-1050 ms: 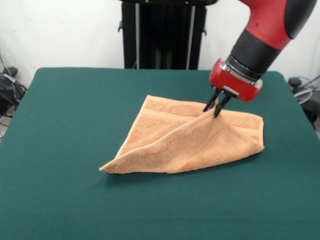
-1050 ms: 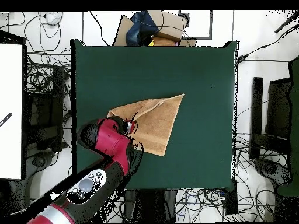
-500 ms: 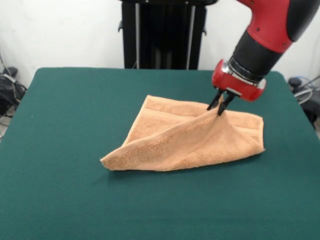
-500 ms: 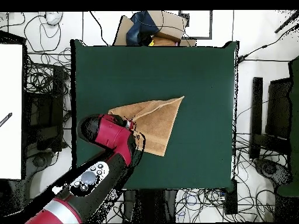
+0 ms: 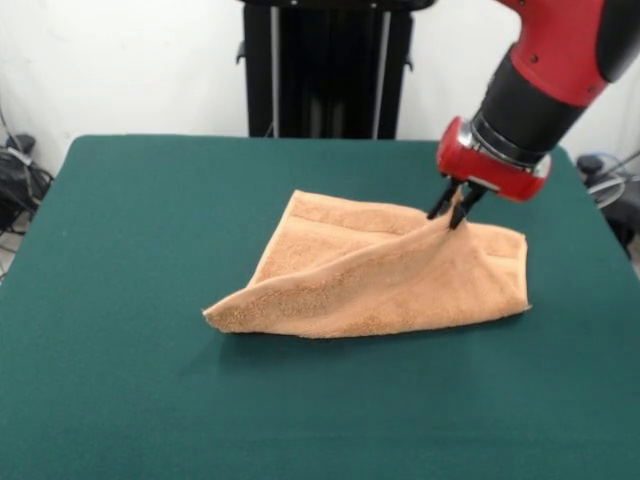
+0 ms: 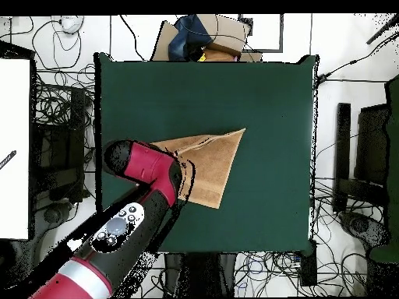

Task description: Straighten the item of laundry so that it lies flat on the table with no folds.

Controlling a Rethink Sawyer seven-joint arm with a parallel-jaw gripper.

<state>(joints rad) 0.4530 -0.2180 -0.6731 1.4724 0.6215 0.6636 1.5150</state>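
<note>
Towel pinched and lifted, still folded over on itself

From where I stand, the towel (image 5: 385, 280) lies a little left of the middle of the green tabletop (image 5: 120, 380), doubled into a rough triangle with one layer lying over the other, so I'd judge the flattening barely under way: the whole fold is left to open out. The gripper (image 5: 455, 215) has its fingers (image 5: 465, 207) closed nearly together on a tented ridge of cloth near the towel's left part, pulling it up off the surface while the rest rests on the felt. In the overhead view the arm (image 6: 148, 187) covers that side of the towel (image 6: 212, 160). I see no label, brand or readable writing anywhere on the cloth.
</note>
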